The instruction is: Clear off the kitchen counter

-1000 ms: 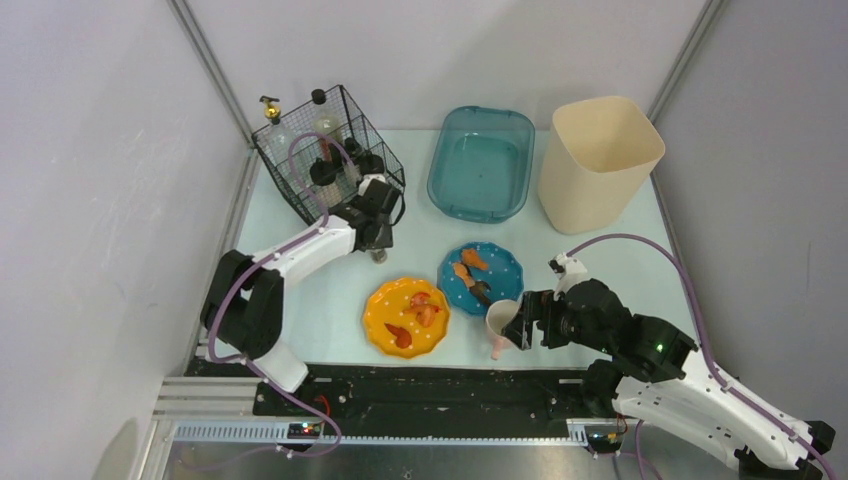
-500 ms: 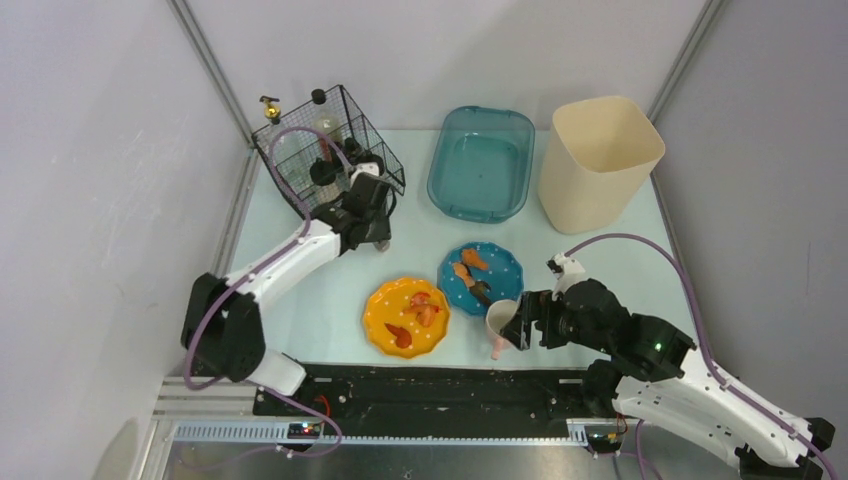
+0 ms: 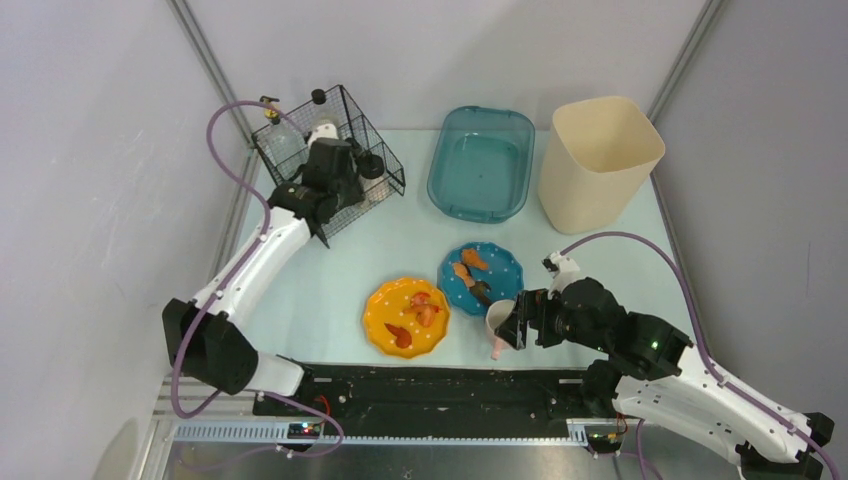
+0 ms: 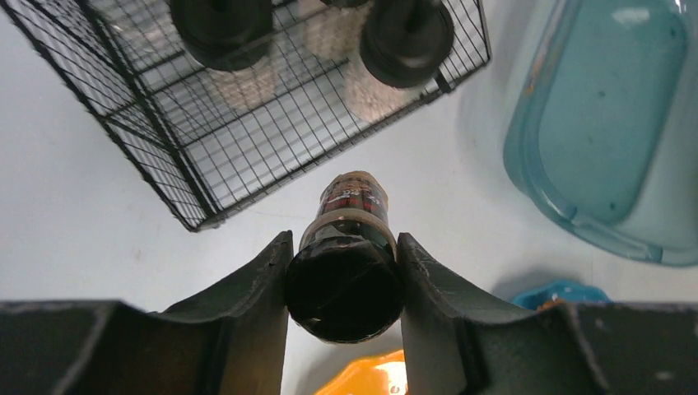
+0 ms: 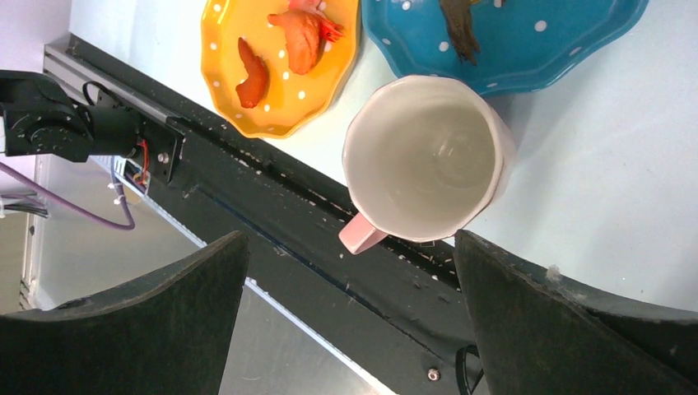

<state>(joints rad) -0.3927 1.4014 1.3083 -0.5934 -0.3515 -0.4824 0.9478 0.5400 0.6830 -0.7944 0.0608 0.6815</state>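
The kitchen counter point(image 3: 330, 270) bears a mug point(image 5: 424, 156) just ahead of the right gripper point(image 5: 350, 243), which is wide open and empty. The left gripper point(image 4: 344, 247) clamps a black-capped bottle point(image 4: 350, 206) near the wire basket point(image 4: 206, 156), upper left.

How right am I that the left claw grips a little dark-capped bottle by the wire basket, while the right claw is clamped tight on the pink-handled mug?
Half right. The right gripper is not clamped on the mug: the right wrist view shows its fingers spread wide, a gap on the left side of the mug. The left gripper does grip the dark-capped bottle by the wire basket.
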